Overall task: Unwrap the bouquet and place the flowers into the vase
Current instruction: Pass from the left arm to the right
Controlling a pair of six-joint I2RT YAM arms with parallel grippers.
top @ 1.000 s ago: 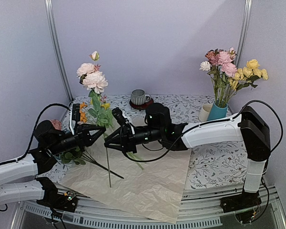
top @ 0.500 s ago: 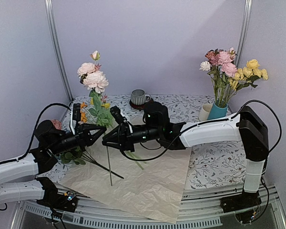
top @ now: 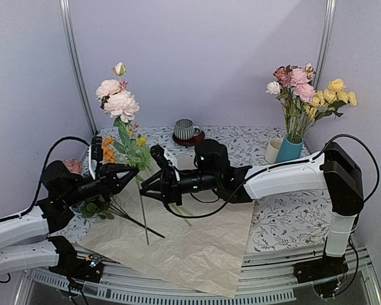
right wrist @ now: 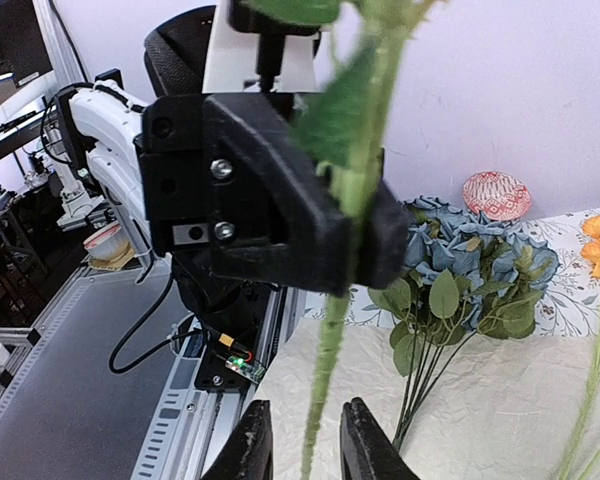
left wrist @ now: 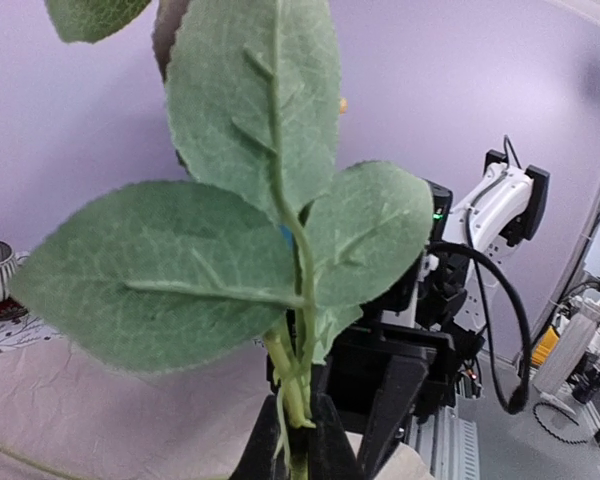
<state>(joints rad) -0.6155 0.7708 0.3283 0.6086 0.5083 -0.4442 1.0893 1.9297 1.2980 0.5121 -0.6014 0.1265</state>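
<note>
Shifted upward and leftward since a second ago: pink-bloomed stem point(top: 119, 105), upright at centre left of the top view; left gripper point(top: 135, 176) clamped tight on its lower stalk, leaves filling the left wrist view; right gripper point(right wrist: 305, 445) narrowly parted, one finger either side of the same stalk, a gap showing on both sides; remaining flowers point(top: 100, 204), blue and orange, lying at the left edge of the flattened wrapping paper point(top: 197, 248); vase point(top: 289, 149), teal, far right, holding pink and yellow blooms; cream mug point(top: 273, 150) just beside it; striped cup point(top: 187, 129), rear centre.
</note>
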